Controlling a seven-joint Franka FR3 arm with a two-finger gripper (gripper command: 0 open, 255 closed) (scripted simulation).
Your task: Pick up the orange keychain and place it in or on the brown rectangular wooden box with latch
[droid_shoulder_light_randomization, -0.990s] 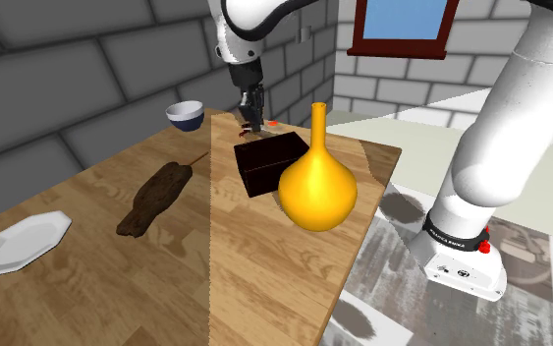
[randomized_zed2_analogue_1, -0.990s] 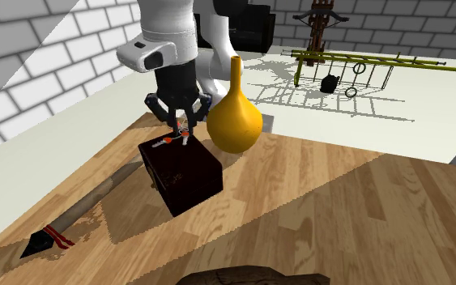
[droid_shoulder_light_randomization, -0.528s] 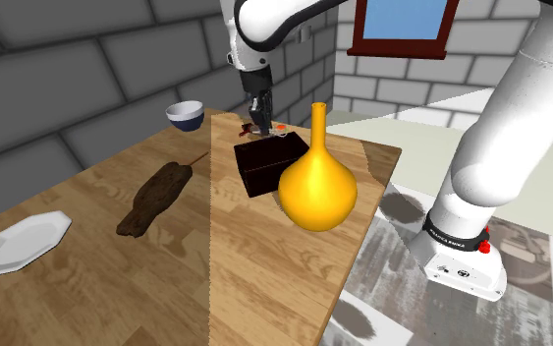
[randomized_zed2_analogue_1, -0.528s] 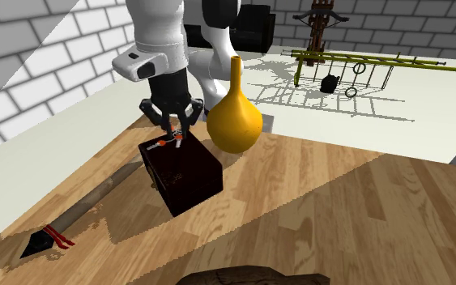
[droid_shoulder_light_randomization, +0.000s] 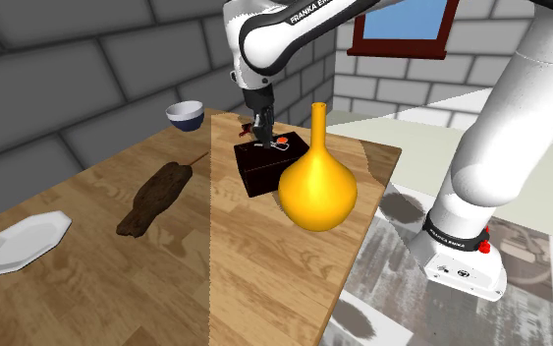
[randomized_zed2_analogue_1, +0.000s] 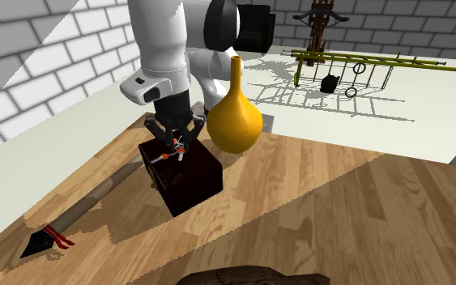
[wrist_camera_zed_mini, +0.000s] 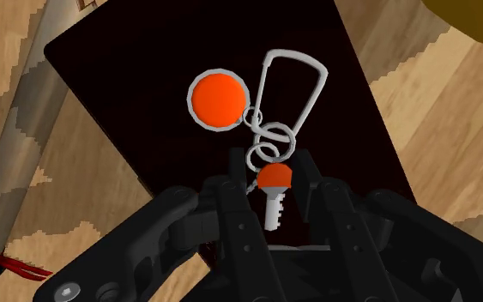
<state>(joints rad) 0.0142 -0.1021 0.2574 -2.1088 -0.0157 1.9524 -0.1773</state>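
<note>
The orange keychain (wrist_camera_zed_mini: 219, 100), an orange disc with silver rings, a carabiner and an orange-headed key, hangs from my gripper (wrist_camera_zed_mini: 274, 196), which is shut on the key. It dangles just above the lid of the dark brown box (wrist_camera_zed_mini: 136, 103). From the shoulder view the gripper (droid_shoulder_light_randomization: 262, 130) stands over the box (droid_shoulder_light_randomization: 262, 169) with the keychain (droid_shoulder_light_randomization: 282, 144) at the lid's far edge. In the second exterior view the keychain (randomized_zed2_analogue_1: 169, 154) hangs under the gripper (randomized_zed2_analogue_1: 172, 142) over the box (randomized_zed2_analogue_1: 187, 176).
A tall yellow vase (droid_shoulder_light_randomization: 315, 192) stands close beside the box, on its near side. A blue bowl (droid_shoulder_light_randomization: 185, 114), a brown lump (droid_shoulder_light_randomization: 153, 199) and a white plate (droid_shoulder_light_randomization: 19, 244) lie toward the shoulder view's left. An arrow-like shaft (randomized_zed2_analogue_1: 80, 210) lies alongside the box.
The gripper has come lower over the box's lid with the keychain. Its fingers stayed shut.
</note>
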